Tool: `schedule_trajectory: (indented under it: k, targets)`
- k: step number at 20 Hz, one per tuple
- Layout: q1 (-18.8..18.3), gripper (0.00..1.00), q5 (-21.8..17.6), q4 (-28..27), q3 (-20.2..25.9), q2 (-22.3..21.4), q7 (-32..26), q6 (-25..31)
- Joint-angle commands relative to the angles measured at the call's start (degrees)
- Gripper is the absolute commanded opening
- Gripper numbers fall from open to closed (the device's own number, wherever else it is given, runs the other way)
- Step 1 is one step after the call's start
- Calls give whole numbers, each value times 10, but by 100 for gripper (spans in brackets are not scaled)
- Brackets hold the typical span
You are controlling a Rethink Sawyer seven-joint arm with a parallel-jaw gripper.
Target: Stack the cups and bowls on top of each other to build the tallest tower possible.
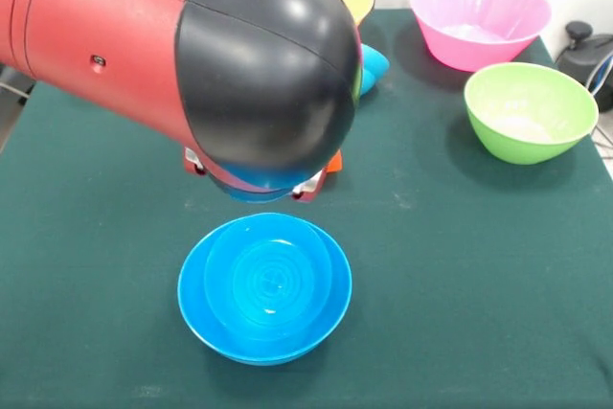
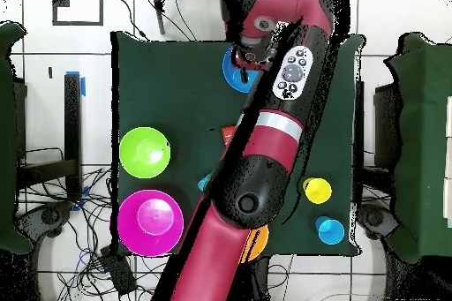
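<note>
While the arm point(image 1: 182, 55) hides the end effector, grip unclear, nested blue bowls point(image 1: 264, 286) open upward.

The robot arm point(image 1: 144, 45) is red with a glossy black round joint cap. Below it, two nested round plastic bowls point(image 1: 264, 286) are bright blue; the inner one shows ring patterns. The glossy pink bowl point(image 1: 479, 18) and green bowl point(image 1: 530, 110) stand on the dark green table cloth point(image 1: 460, 265). The small plastic tumblers are yellow point(image 2: 317, 190) and sky blue point(image 2: 330, 230).
</note>
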Motion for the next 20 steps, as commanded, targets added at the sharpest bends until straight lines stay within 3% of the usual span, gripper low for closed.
schedule_trajectory:
  k: [1, 3, 6, 15, 18, 20]
  targets:
    - [21, 100, -41, 12, 37, -34, -87, 142]
    - [35, 100, -88, 26, 81, -54, -95, 188]
    - [50, 100, -105, 47, 121, -49, -74, 154]
    - [31, 100, 57, 6, -2, -32, 10, 147]
    - [48, 100, 75, 18, 13, -25, 46, 119]
    - [70, 100, 49, 39, 52, -29, 57, 94]
